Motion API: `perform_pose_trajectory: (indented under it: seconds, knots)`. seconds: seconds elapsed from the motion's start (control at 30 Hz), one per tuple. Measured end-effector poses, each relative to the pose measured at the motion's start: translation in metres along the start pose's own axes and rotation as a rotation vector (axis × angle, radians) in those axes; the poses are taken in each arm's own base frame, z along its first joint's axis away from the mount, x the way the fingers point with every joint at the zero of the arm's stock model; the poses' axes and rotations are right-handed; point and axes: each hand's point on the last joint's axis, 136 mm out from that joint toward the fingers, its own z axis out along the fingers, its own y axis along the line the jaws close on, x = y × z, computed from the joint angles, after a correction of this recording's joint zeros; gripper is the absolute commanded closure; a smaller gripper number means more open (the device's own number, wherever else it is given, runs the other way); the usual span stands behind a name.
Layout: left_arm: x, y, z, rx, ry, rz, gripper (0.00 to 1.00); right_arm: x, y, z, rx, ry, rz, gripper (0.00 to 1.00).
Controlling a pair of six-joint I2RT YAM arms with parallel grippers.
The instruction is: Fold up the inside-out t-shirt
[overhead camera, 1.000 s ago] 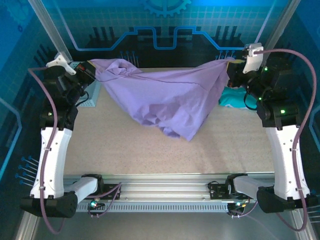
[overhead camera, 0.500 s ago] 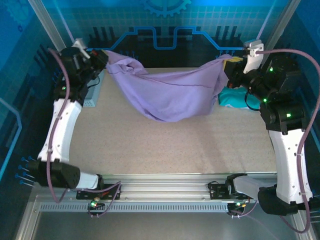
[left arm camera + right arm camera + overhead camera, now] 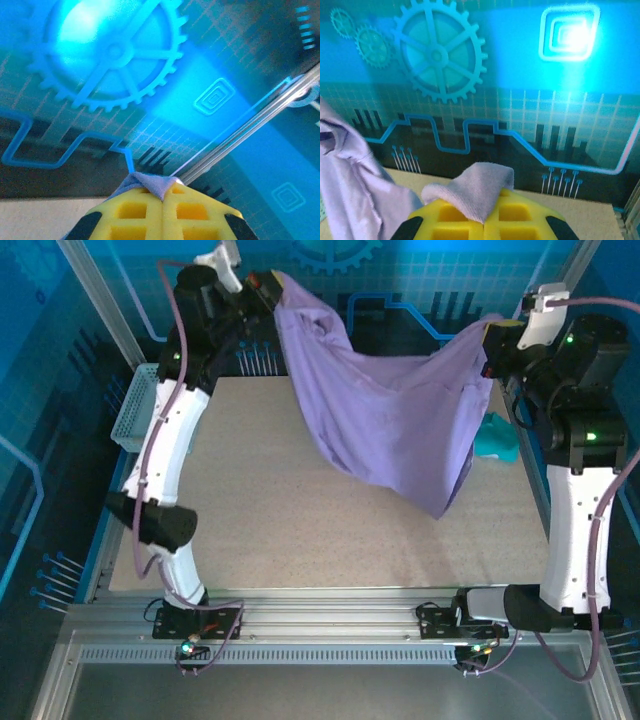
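Hoisting's done: both arms went up vs a sec ago, so the inside-out t-shirt (image 3: 390,420) hangs spread at far side betw. left gripper (image 3: 268,285) & right gripper (image 3: 487,340), each clamped on its edge, above the counter (image 3: 280,510). Prob. ready to lay flat.

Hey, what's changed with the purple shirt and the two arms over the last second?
Both arms rose: the left gripper swung up and inward, and the right gripper lifted a little. The t-shirt, which sagged onto the table before, now hangs between them, mostly lifted off it. Unchanged: both grippers stay shut on the t-shirt, and the teal garment lies at the right edge.
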Motion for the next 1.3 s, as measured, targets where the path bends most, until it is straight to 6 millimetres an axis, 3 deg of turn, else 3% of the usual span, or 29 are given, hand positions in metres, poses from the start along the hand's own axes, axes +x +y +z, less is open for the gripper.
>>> perform_pose_trajectory:
  seconds: [0.1, 0.2, 0.3, 0.43, 0.5, 0.6, 0.67, 0.7, 0.77, 0.8, 0.87, 0.93, 1.0, 1.07, 1.1, 1.2, 1.3]
  knots:
    - [-0.015, -0.017, 0.003, 0.056, -0.031, 0.04, 1.0, -0.028, 0.011, -0.021, -0.02, -0.077, -0.017, 1.0]
    - [-0.02, -0.013, -0.005, 0.043, -0.032, 0.053, 1.0, -0.04, 0.04, -0.046, -0.098, -0.129, -0.033, 1.0]
    - [-0.02, 0.029, -0.021, -0.058, -0.02, 0.034, 1.0, -0.024, 0.082, -0.061, -0.237, -0.121, -0.037, 1.0]
    - [-0.01, 0.138, -0.049, -0.319, -0.012, -0.018, 0.92, 0.022, 0.141, -0.054, -0.427, -0.034, -0.029, 1.0]
    - [0.006, 0.198, -0.062, -0.458, 0.011, -0.05, 0.81, 0.062, 0.181, -0.036, -0.519, 0.06, -0.026, 1.0]
    - [0.039, 0.284, -0.087, -0.666, 0.08, -0.095, 0.56, 0.14, 0.25, 0.0, -0.628, 0.25, -0.01, 1.0]
    - [0.058, 0.328, -0.11, -0.788, 0.126, -0.124, 0.39, 0.214, 0.305, 0.031, -0.678, 0.426, -0.002, 0.98]
    - [0.066, 0.343, -0.121, -0.833, 0.141, -0.143, 0.34, 0.241, 0.324, 0.04, -0.689, 0.486, -0.002, 0.9]
    - [0.081, 0.366, -0.148, -0.916, 0.156, -0.16, 0.19, 0.319, 0.368, 0.053, -0.718, 0.66, -0.013, 0.68]
    - [0.09, 0.373, -0.163, -0.953, 0.162, -0.168, 0.1, 0.349, 0.382, 0.054, -0.73, 0.724, -0.027, 0.6]
    - [0.113, 0.373, -0.195, -1.009, 0.182, -0.187, 0.09, 0.403, 0.402, 0.049, -0.752, 0.85, -0.049, 0.5]
    - [0.13, 0.359, -0.221, -1.015, 0.185, -0.195, 0.09, 0.428, 0.401, 0.04, -0.758, 0.924, -0.072, 0.46]
    - [0.142, 0.335, -0.238, -0.967, 0.161, -0.202, 0.09, 0.427, 0.389, 0.034, -0.757, 0.933, -0.07, 0.4]
    - [0.16, 0.312, -0.252, -0.902, 0.157, -0.209, 0.1, 0.419, 0.354, 0.029, -0.72, 0.934, -0.052, 0.35]
    - [0.172, 0.303, -0.256, -0.878, 0.17, -0.208, 0.09, 0.414, 0.333, 0.029, -0.69, 0.927, -0.042, 0.34]
    - [0.23, 0.279, -0.268, -0.817, 0.289, -0.194, 0.1, 0.406, 0.243, 0.04, -0.51, 0.911, 0.031, 0.34]
    - [0.296, 0.272, -0.296, -0.825, 0.456, -0.21, 0.11, 0.423, 0.138, 0.05, -0.255, 0.934, 0.159, 0.33]
